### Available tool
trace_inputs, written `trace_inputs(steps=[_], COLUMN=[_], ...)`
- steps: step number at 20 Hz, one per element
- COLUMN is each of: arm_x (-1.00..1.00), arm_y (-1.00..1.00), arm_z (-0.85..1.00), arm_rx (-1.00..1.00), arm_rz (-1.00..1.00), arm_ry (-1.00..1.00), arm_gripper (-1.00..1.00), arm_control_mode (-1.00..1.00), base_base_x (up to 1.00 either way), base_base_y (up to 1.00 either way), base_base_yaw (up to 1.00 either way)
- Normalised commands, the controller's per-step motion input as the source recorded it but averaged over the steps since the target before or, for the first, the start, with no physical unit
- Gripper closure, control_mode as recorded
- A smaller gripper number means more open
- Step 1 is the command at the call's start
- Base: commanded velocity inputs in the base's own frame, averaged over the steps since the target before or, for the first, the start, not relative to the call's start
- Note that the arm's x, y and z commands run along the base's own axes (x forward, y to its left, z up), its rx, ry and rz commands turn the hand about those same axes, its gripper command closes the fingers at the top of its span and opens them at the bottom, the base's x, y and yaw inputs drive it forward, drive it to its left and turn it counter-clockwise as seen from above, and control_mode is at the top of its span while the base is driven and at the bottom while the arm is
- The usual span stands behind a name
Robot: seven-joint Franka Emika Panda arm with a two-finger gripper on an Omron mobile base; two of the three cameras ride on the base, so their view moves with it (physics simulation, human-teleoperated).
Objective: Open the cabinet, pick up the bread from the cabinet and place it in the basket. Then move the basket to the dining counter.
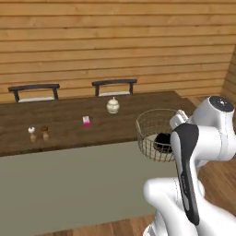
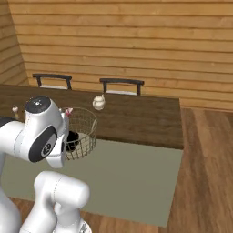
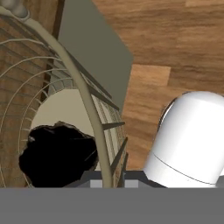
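- The basket point(image 1: 159, 133) hangs in the air at the near edge of the dining counter point(image 1: 69, 124), carried by the arm; from here it looks partly over the dark plank top and partly over the grey-green front, its base clear of the wood.
- The bread point(image 3: 57, 155) already lies inside, a black lump on the basket's pale base, so I judge the work to be in its last step: bringing the basket onto the dining counter.
- The tool point(image 3: 107, 181) is closed down on the basket's rim wire, one tip on each side of it, at the side nearest the robot.
- The basket hangs roughly upright, mouth up. Being round it has no long axis to speak of. The bread is an irregular lump with no clear direction.
- Next, I'd say, the arm has to reach further in over the planks, lower until the base sits flat, then let go.
- Further along the top stand a small white pot point(image 1: 113, 105), a pink packet point(image 1: 86, 121) and two little shakers point(image 1: 38, 133), well apart from the basket. Two chairs point(image 1: 34, 92) stand on the far side.
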Motion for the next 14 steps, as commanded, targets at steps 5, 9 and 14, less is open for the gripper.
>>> trace_inputs(steps=[5, 9, 14], arm_x=[0.0, 0.0, 0.0], arm_y=[0.0, 0.0, 0.0], arm_z=[0.0, 0.0, 0.0], arm_rx=[0.0, 0.0, 0.0], arm_rz=[0.0, 0.0, 0.0], arm_ry=[0.0, 0.0, 0.0], arm_gripper=[1.0, 1.0, 1.0], arm_control_mode=[1.0, 1.0, 1.0], base_base_x=[0.0, 0.27, 0.3], base_base_y=[-0.83, -0.61, 0.05], base_base_yaw=[0.0, 0.03, 0.04])
